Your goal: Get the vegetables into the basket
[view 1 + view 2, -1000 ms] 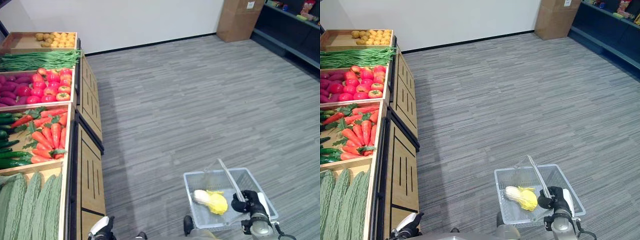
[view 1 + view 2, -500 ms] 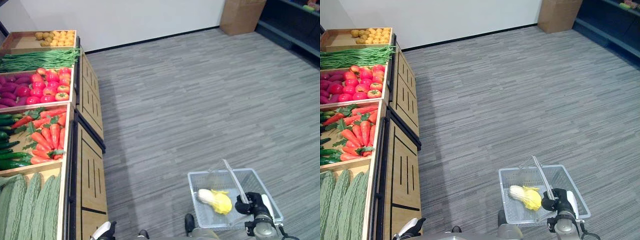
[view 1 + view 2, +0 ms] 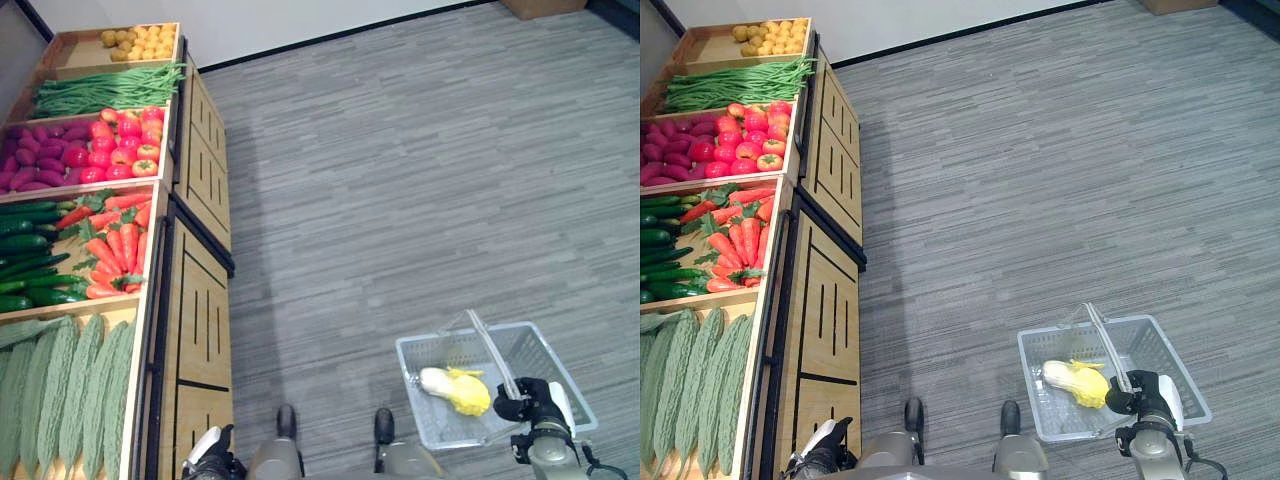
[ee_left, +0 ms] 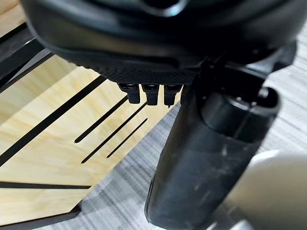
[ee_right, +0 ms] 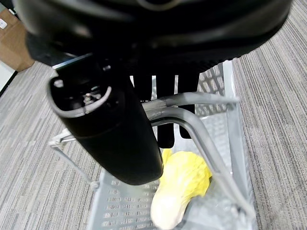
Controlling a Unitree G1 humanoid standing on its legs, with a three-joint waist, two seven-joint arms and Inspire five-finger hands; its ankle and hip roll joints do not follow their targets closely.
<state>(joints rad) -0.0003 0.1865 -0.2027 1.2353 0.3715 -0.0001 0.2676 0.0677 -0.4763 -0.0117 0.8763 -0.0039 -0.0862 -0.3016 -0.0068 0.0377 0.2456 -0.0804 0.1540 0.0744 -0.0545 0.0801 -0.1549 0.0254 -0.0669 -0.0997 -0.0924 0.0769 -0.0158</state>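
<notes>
We stand on grey striped carpet (image 3: 420,170) with a wooden produce stand (image 3: 195,320) running along our left side. Nearest to us, our right hand (image 3: 530,398) has its fingers curled round the handle (image 3: 1106,345) of the plastic basket (image 3: 570,385), which hangs low at our right; the right wrist view shows the fingers wrapped over the grey bar. In the basket lies one yellow and white vegetable (image 3: 455,388), resting on its mesh floor. Our left hand (image 3: 205,452) sits low at the near edge beside the stand's front panel; its wrist view shows short fingertips (image 4: 146,93) hanging down, holding nothing, and we read them as loosely relaxed.

On the stand, going from near to far, the compartments hold pale green ridged gourds (image 3: 70,390), then cucumbers (image 3: 25,260) beside carrots (image 3: 110,245), then purple vegetables (image 3: 35,160) beside red tomatoes (image 3: 125,150), then green beans (image 3: 105,90), and farthest a tray of small yellow potatoes (image 3: 140,40).

We judge the task partly done: one item is in, and we are between picks, carrying the basket alongside the stand. The next move calls for facing the stand, choosing a compartment within the left hand's reach, most likely the gourds or carrots, and keeping the basket level and close enough to drop the piece in.
</notes>
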